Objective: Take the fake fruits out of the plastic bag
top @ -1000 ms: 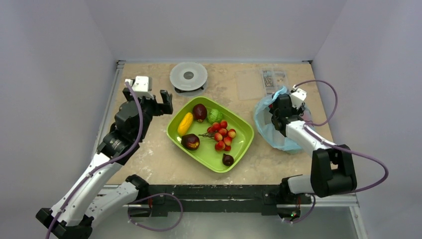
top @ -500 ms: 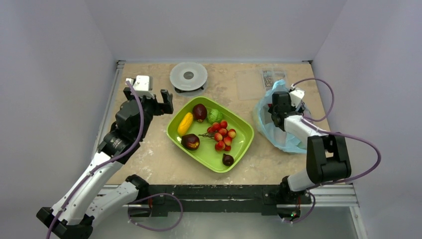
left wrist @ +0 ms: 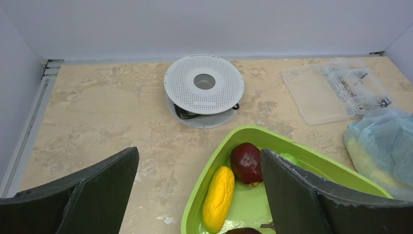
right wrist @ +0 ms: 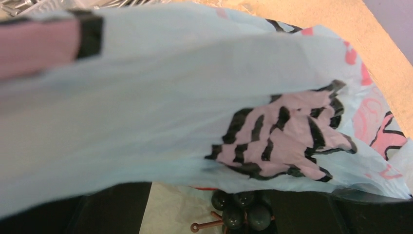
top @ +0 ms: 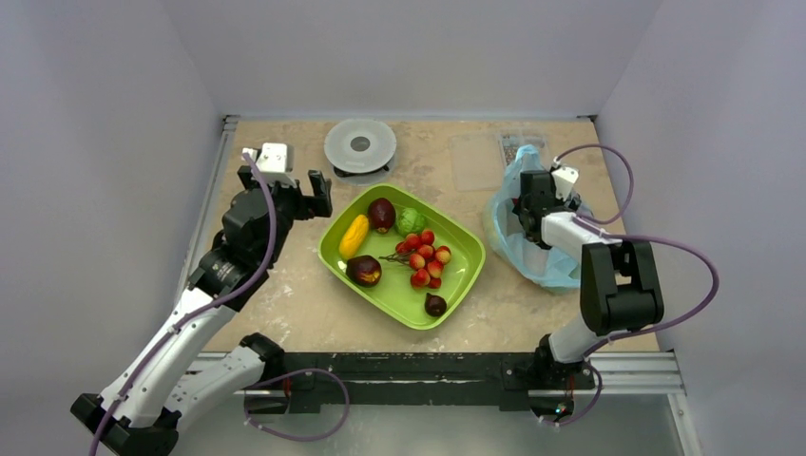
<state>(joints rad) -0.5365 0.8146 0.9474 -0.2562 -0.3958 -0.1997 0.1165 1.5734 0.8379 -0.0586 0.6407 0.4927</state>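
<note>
Grapes are showing between the right gripper's spread fingers inside the plastic bag, right of the green tray; the left gripper is gaping.

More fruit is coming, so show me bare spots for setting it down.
Bare table lies between the green tray and the near edge, and between the white disc and the clear box. The tray's right corner is bare. Crowded: the tray's middle around the berries, and the plastic bag around the right gripper.
</note>
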